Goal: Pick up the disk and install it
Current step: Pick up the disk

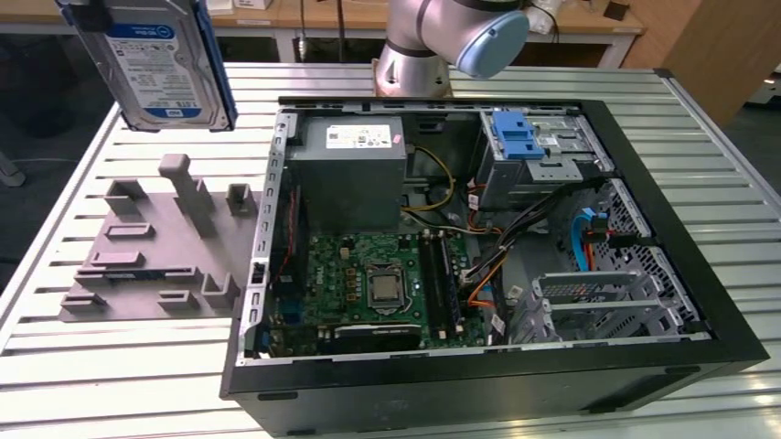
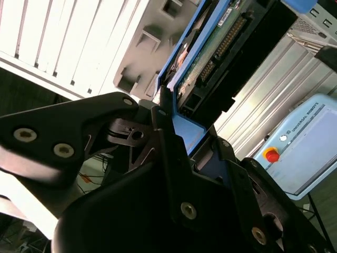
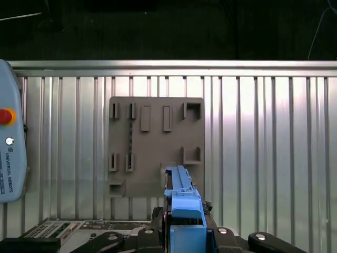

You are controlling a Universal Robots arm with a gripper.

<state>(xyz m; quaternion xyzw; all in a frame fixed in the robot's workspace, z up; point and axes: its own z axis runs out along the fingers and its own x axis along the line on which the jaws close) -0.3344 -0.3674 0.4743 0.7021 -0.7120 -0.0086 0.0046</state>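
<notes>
The gripper (image 3: 183,213) is clamped on the disk (image 1: 156,64), with a black finger (image 2: 168,158) pressed to the blue rail on each side; in the exterior view the disk hangs in the air, nearly upright, with its white-and-blue label facing the camera. It sits high over the far part of the table (image 1: 123,366) at the exterior view's left, touching nothing below it; in the second wrist view its green underside and a row of connector pins show.

The table is a silver metal top of long parallel slats that catch the light; a grey holder plate (image 1: 159,247) with raised blocks and slots lies flat on it, and in the first wrist view the disk's blue edge shows above that plate. Just beside the plate, toward the exterior view's right, the open computer case (image 1: 464,402) lies on its side. Inside it are a grey power box (image 1: 347,169), a green board (image 1: 372,283), and a metal drive cage with a blue latch (image 1: 528,137) near the far wall. The arm's base (image 1: 412,64) stands at the table's far edge, behind the case; a pale control pendant (image 3: 10,153) with a red button (image 3: 4,116) lies on the slats, apart from the plate.

Beyond the table the floor (image 3: 158,26) is dark; wooden desks (image 1: 586,23) line the back of the room.
</notes>
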